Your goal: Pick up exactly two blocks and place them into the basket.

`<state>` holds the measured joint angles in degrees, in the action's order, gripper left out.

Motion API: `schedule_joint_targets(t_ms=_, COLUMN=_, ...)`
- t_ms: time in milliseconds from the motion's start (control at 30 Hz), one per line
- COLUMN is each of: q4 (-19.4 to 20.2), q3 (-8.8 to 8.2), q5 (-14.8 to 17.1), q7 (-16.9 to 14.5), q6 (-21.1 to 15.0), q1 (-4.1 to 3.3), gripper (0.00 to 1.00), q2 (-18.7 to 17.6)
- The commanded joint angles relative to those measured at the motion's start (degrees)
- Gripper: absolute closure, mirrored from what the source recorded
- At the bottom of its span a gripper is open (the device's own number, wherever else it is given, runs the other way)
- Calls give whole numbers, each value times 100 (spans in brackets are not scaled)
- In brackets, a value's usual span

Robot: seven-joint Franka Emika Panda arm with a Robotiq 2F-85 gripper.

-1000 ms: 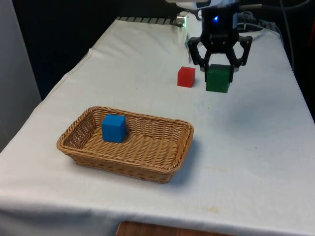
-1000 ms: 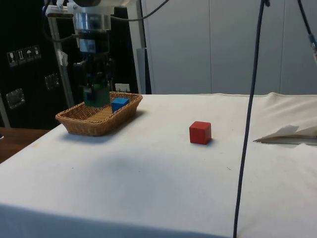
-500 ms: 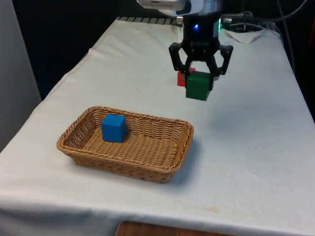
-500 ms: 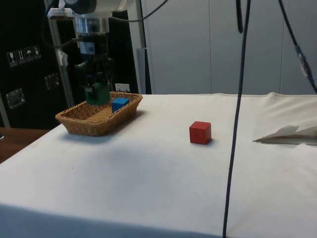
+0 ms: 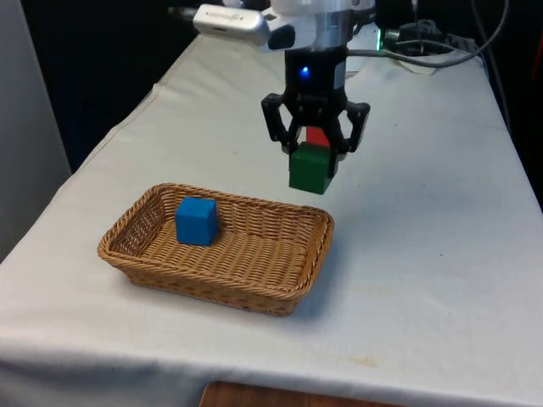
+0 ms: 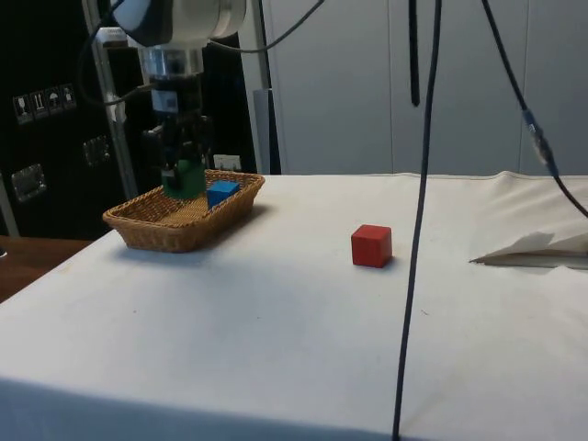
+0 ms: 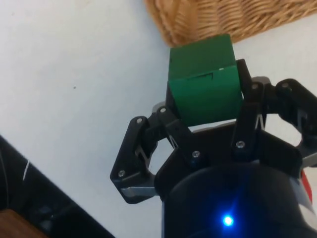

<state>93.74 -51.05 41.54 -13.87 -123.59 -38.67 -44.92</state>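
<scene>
The claw (image 5: 311,151) grips the green block (image 5: 309,168) above the tabletop (image 5: 424,254), just beyond the far right rim of the basket (image 5: 280,297). 1 blue block (image 5: 196,220) lies in the basket; the red block (image 6: 371,246) sits on the tabletop. Step in hand: carrying block 2. Next, likely: center over the basket, lower, release.

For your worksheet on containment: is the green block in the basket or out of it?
Out: the tool holds the green block in the air, short of the basket.

A lab: cloth-draped table (image 5: 441,254), hanging cables (image 6: 411,230) and wall sockets (image 6: 28,179) by dark cabinets.
</scene>
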Motion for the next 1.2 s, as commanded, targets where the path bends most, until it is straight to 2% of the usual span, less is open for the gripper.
schedule_joint_targets(t_ms=0, q4=-80, q3=34, q5=23, q7=-17, q6=74, q1=92, gripper=99, q2=-46)
schedule_joint_targets(t_ms=67, q4=-120, q3=29, q5=63, q7=-34, q6=74, q1=143, gripper=99, q2=-115)
schedule_joint_targets(t_ms=100, q4=-57, q3=-17, q5=57, q7=-23, q6=0, q1=63, gripper=99, q2=-97)
schedule_joint_targets(t_ms=133, q4=-160, q3=17, q5=109, q7=-57, q6=74, q1=183, gripper=99, q2=-183)
schedule_joint_targets(t_ms=200, q4=-178, q3=6, q5=138, q7=-69, q6=74, q1=201, gripper=99, q2=-218)
schedule_joint_targets(t_ms=233, q4=-223, q3=-11, q5=195, q7=-103, q6=74, q1=252, gripper=99, q2=-298)
schedule_joint_targets(t_ms=300, q4=-275, q3=-29, q5=241, q7=-120, q6=74, q1=286, gripper=99, q2=-372)
schedule_joint_targets(t_ms=367, q4=-350, q3=-46, q5=315, q7=-149, q6=74, q1=355, gripper=99, q2=-487)
schedule_joint_targets(t_ms=400, q4=-235, q3=-74, q5=269, q7=-126, q6=0, q1=241, gripper=99, q2=-401)
schedule_joint_targets(t_ms=433, q4=-372, q3=-63, q5=344, q7=-160, q6=80, q1=372, gripper=99, q2=-521)
schedule_joint_targets(t_ms=667, q4=-613, q3=-149, q5=435, q7=-166, q6=143, q1=498, gripper=99, q2=-773)
schedule_joint_targets(t_ms=700, q4=-493, q3=-183, q5=447, q7=-183, q6=34, q1=407, gripper=99, q2=-728)
schedule_joint_targets(t_ms=733, q4=-659, q3=-155, q5=447, q7=-166, q6=155, q1=527, gripper=99, q2=-808)
schedule_joint_targets(t_ms=767, q4=-751, q3=-160, q5=464, q7=-166, q6=172, q1=584, gripper=99, q2=-888)
schedule_joint_targets(t_ms=967, q4=-1008, q3=-160, q5=625, q7=-201, q6=166, q1=733, gripper=99, q2=-1157)
schedule_joint_targets(t_ms=1000, q4=-762, q3=-235, q5=636, q7=-269, q6=74, q1=596, gripper=99, q2=-1054)
schedule_joint_targets(t_ms=1033, q4=-1037, q3=-166, q5=659, q7=-206, q6=160, q1=745, gripper=99, q2=-1203)
schedule_joint_targets(t_ms=1167, q4=-1163, q3=-189, q5=796, q7=-195, q6=149, q1=779, gripper=99, q2=-1392)
